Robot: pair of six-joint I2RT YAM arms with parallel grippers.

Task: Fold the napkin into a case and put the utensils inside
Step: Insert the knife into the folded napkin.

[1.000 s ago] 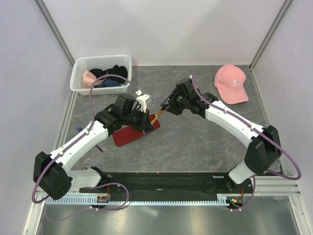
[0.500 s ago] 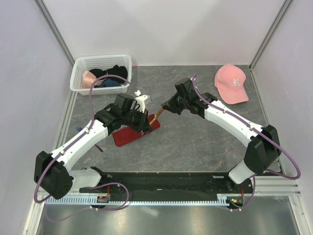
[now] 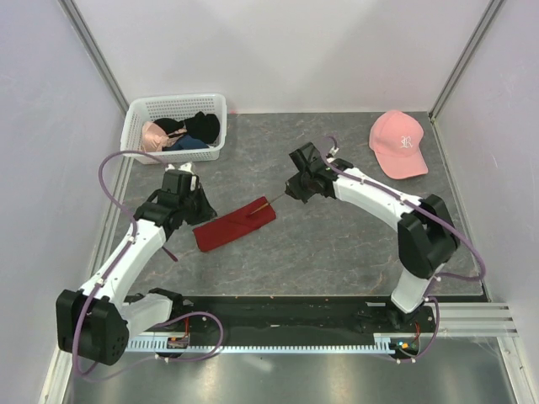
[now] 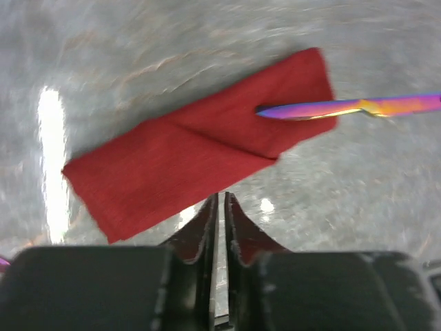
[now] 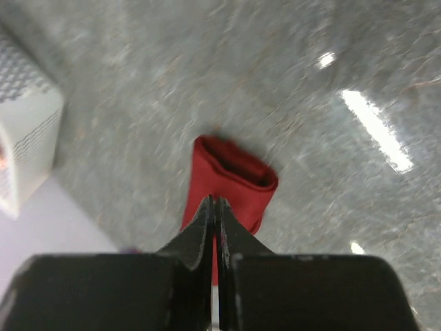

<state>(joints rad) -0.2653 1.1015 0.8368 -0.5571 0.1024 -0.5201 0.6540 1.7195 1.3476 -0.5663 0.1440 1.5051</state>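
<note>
The napkin is folded into a narrow dark red case (image 3: 235, 224) lying flat on the table; it also shows in the left wrist view (image 4: 200, 155) and the right wrist view (image 5: 231, 183), its open end facing my right gripper. An iridescent utensil (image 4: 351, 107) pokes out of that open end, and its thin handle (image 3: 271, 200) shows in the top view. My right gripper (image 3: 289, 190) is shut on the handle's far end, with the jaws (image 5: 215, 203) pressed together. My left gripper (image 3: 199, 212) is shut and empty, just left of the case, apart from it (image 4: 220, 201).
A white basket (image 3: 135, 135) with pink and black garments stands at the back left. A pink baseball cap (image 3: 398, 143) lies at the back right. Grey walls enclose the table on the left, the back and the right.
My left arm has let go of the utensil and pulled back to the left. The case now lies flat. My right gripper has moved down with the utensil.
</note>
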